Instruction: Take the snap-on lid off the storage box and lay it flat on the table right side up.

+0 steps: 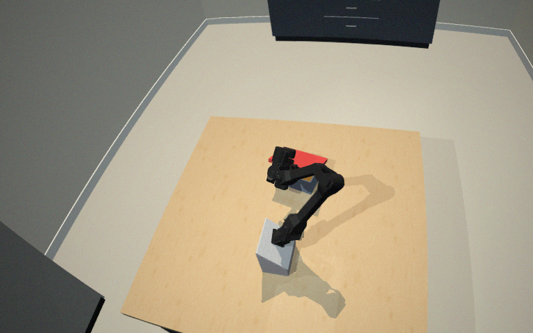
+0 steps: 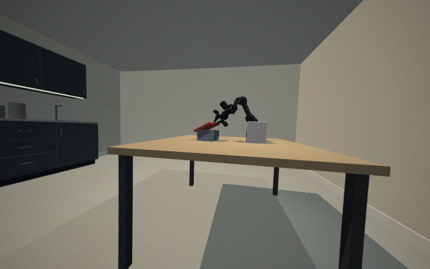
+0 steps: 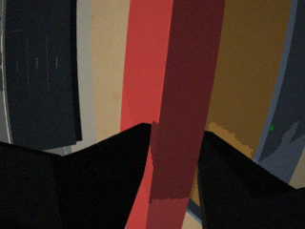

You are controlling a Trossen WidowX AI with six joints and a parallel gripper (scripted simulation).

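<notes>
The red lid (image 1: 310, 158) (image 2: 205, 126) (image 3: 147, 62) is tilted over the blue storage box (image 1: 301, 186) (image 2: 206, 135) (image 3: 282, 164). Its side near the arm is raised clear of the rim; its far side is low, at or just above the box's far edge. An orange-brown interior (image 1: 308, 179) (image 3: 250, 62) shows through the gap. The box stands on the table. My gripper (image 2: 216, 123) (image 3: 174, 137) is shut on the lid's near edge, one finger on the top side and one below. In the top view the arm hides the fingertips and part of the box.
The arm's base sits on a light grey block (image 1: 271, 251) (image 2: 256, 132), toward the front of the wooden table (image 1: 188, 219) (image 2: 177, 149) in the top view. The forearm passes over the box's near right part there. Dark cabinets (image 1: 353, 23) (image 2: 27, 139) stand beyond the table.
</notes>
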